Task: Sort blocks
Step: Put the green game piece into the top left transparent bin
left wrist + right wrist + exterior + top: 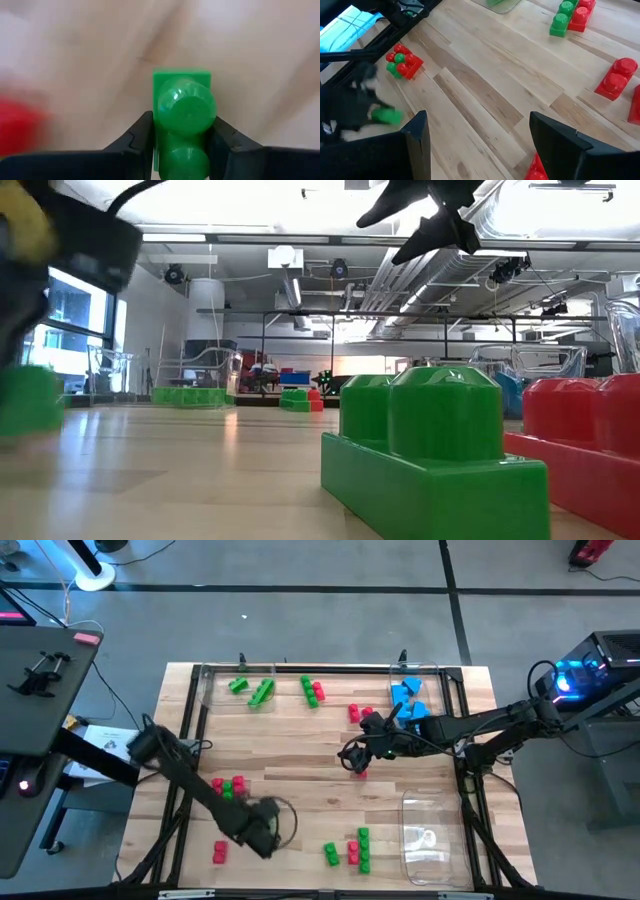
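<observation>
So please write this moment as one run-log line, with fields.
task: sort blocks | left gripper: shut on green block, near table front | right gripper: open, above red block, mid-table | front-right tray: no blocks

Red [354, 712], green [262, 691] and blue blocks [405, 692] lie on a pale wood table [290, 755], with clear trays [425, 835] and dark arms [480, 725].

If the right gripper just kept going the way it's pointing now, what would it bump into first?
Probably bare wooden table. The right gripper, fingers open, points down at empty boards; a red block sits beside one finger, just off that line.
</observation>
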You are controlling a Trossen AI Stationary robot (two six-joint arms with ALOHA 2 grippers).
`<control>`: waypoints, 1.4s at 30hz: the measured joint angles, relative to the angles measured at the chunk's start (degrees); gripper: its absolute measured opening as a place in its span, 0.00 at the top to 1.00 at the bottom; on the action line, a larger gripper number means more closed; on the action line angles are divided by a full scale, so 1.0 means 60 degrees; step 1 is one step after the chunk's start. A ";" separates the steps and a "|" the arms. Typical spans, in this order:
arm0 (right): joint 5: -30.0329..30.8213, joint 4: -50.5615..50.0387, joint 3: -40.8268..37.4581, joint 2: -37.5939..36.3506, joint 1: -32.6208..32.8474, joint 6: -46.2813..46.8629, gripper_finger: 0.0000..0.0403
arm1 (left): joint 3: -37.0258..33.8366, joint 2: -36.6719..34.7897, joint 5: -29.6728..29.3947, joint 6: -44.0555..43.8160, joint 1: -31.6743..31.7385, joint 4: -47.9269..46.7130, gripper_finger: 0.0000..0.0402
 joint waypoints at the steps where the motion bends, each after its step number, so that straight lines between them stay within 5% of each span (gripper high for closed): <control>1: 0.0000 0.0004 0.0000 0.0000 -0.0004 0.0007 0.44 | 0.0000 -0.0433 -0.0234 0.0337 0.0165 -0.0169 0.77; 7: 0.0098 0.0033 0.0000 0.0000 0.0000 0.0526 0.44 | 0.0069 -0.3989 -0.2808 0.1784 0.1841 -0.1712 0.77; 12: 0.0135 0.0053 0.0000 0.0000 -0.0001 0.1157 0.44 | 0.0102 -0.6455 -0.4520 0.3505 0.4711 -0.3363 0.77; 19: 0.0236 0.0291 0.0000 0.0000 -0.0002 0.2550 0.44 | -0.0516 -0.6953 -0.3351 0.7959 0.9918 -0.2764 0.77; 25: 0.1174 0.0930 0.0000 0.0000 0.0232 0.3176 0.44 | -0.0863 -0.5937 -0.2916 1.0628 1.2437 -0.0881 0.62; 35: 0.1606 0.1126 0.0000 0.0058 0.0670 0.3170 0.44 | -0.0856 -0.5314 -0.1050 1.1063 1.3353 -0.0748 0.38; 39: 0.1769 0.1039 0.0000 0.0223 0.0732 0.3078 0.44 | -0.0897 -0.6108 0.0908 0.9918 1.2926 -0.1260 0.37; 42: 0.1687 0.1028 0.0000 0.0466 0.0732 0.2915 0.44 | -0.1160 -0.7229 0.1346 0.8481 1.1767 -0.1767 0.37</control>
